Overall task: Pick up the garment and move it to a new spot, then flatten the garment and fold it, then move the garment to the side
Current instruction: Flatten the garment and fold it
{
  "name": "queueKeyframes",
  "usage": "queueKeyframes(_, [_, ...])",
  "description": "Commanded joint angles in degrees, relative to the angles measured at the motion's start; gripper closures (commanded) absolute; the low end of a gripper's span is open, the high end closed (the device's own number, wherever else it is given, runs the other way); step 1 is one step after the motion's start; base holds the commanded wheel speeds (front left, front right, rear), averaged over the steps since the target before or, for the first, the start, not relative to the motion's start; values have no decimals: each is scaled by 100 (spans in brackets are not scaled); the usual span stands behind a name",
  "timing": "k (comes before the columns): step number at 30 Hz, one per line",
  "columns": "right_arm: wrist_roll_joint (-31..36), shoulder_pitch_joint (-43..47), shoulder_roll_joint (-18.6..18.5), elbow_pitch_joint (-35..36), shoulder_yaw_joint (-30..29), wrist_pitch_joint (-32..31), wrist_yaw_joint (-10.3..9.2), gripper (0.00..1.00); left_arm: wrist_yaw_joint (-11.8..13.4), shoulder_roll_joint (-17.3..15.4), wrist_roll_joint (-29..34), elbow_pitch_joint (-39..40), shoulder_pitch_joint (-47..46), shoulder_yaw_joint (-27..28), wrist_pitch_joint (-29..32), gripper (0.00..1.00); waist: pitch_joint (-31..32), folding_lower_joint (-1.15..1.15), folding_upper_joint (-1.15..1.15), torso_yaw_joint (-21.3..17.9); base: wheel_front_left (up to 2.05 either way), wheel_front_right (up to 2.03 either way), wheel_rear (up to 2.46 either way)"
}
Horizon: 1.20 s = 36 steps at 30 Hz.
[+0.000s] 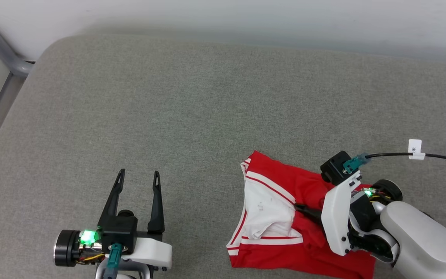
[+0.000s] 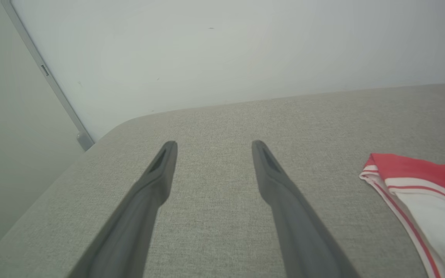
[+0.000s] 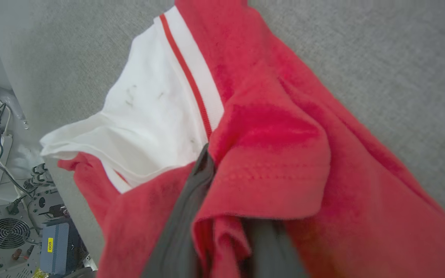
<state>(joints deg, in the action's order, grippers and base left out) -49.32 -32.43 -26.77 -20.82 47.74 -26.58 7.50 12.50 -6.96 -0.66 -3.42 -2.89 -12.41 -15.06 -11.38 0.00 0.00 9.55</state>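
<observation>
Grey fabric cushion (image 1: pixel 168 97), white wall (image 1: pixel 246 15), grey metal rail (image 1: pixel 2 50)

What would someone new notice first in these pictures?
The bright red-and-white garment, crumpled at the lower right of the grey padded surface. The right gripper pinches a red fold of it, while the left gripper hangs open over bare surface at the lower left.

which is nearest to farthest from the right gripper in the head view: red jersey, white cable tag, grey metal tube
1. red-and-white jersey garment, in jaws of the right gripper
2. white tag on black cable, upper right
3. grey metal tube, far upper left
</observation>
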Motion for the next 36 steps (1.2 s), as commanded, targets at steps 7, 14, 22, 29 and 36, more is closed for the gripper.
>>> queueKeyframes(7, [239,18,-333,488,77,1309,-4,0,-84,-95,-13,-66,107,71,-15,0,377,0,0,-251,0,0,0])
queueKeyframes(14, [749,361,-487,647,-657,2267,-4,0,-121,-144,-51,-43,245,126,-14,0,603,0,0,-484,0,0,0])
queueKeyframes(22, [1902,1136,-234,685,-2290,3371,-4,0,-168,-206,-40,52,380,195,-14,0,774,0,0,-781,0,0,0])
queueKeyframes(29, [3062,1977,464,957,-3739,4016,-4,0,-192,-215,-41,97,428,220,-14,0,881,0,0,-962,0,0,0])
queueKeyframes(36, [3668,2781,1279,1480,-4566,4161,-4,0,-214,-233,-39,141,543,226,-14,0,1023,0,0,-1075,0,0,0])
